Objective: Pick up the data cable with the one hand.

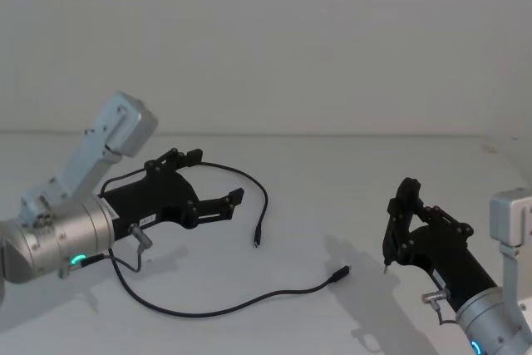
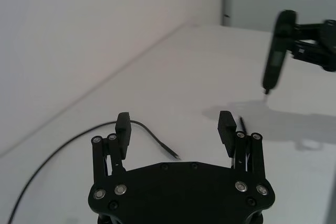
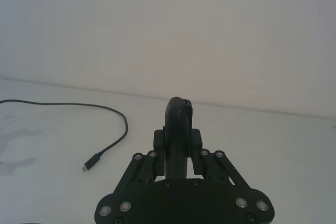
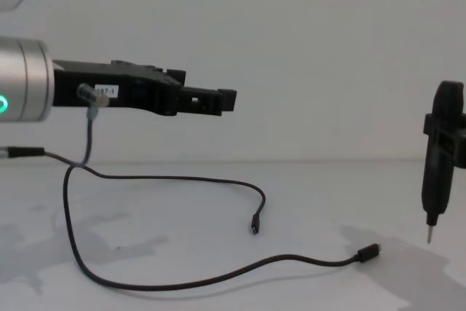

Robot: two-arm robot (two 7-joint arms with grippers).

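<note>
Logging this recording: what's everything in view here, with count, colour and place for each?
data cable: 1, black, lying loose on the table, looping from beneath the left gripper to two plugs near the middle
table: 1, white, spans the scene under both arms
wall: 1, white, behind the table
short grey wires: 2, grey with silver plugs, one at each arm's wrist
left gripper: 1, black on a silver cylinder with a green ring, on the left, open, held level above the table over the cable, not touching it
right gripper: 1, black, on the right, held level, shut on an upright black screwdriver-like tool with its tip pointing down above the table
</note>
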